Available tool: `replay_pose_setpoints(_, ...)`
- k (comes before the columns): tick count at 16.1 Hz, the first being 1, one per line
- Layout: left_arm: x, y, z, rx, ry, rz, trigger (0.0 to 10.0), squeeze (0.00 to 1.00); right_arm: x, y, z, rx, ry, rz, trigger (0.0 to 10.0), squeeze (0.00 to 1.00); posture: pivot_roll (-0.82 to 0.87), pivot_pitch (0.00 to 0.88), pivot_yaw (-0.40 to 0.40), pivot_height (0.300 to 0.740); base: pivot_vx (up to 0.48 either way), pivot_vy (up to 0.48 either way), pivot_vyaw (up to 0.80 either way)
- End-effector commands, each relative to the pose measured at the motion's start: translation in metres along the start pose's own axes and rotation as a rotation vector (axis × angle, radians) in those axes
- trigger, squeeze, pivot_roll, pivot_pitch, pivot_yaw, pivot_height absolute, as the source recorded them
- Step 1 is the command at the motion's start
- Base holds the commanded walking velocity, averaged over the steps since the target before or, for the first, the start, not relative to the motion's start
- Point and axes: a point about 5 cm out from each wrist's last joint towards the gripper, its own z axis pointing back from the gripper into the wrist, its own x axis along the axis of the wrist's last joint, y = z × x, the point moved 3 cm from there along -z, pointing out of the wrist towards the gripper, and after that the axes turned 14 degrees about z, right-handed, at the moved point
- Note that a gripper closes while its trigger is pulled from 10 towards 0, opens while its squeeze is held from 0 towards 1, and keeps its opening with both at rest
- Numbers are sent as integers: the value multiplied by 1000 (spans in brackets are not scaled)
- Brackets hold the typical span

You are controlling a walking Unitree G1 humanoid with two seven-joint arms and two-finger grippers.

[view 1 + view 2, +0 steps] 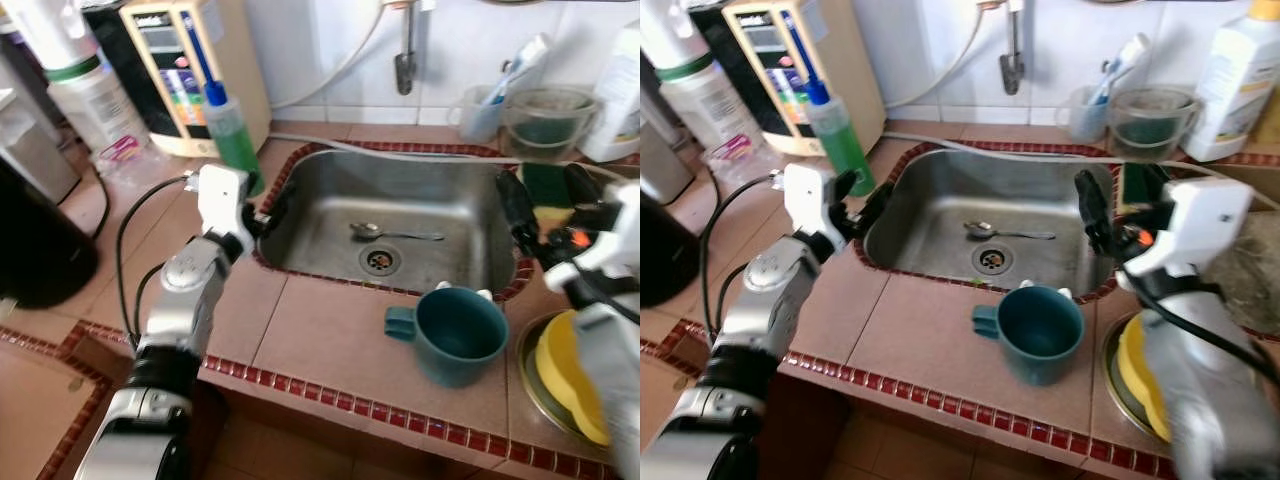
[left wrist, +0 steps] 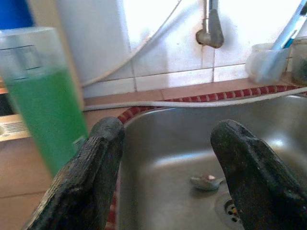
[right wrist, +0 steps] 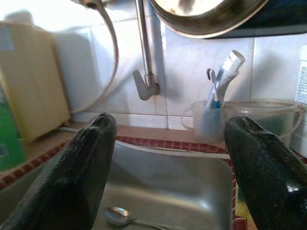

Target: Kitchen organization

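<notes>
Fingers: you see both pairs spread apart, holding nothing.
Left gripper: at the sink's left rim, near the green soap bottle.
Right gripper: over the sink's right rim.
Spoon: lying in the sink, just beside the drain.
Teal mug: upright on the counter before the sink.

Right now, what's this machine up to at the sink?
The robot stands at a tiled counter with both arms reaching toward the steel sink. Its left gripper hovers at the sink's left rim beside a green soap bottle, fingers open and holding nothing. Its right gripper is poised over the right rim, also open and empty. A spoon lies by the drain, and a teal mug sits on the counter in front.
</notes>
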Motion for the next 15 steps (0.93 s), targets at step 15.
replay_pose_setpoints(15, 28, 2, 13, -14, -95, 49, 10000, 0, -10, 3, -22, -104, -88, 47, 10000, 0, -236, 10, 123, 740, 0, -278, 0)
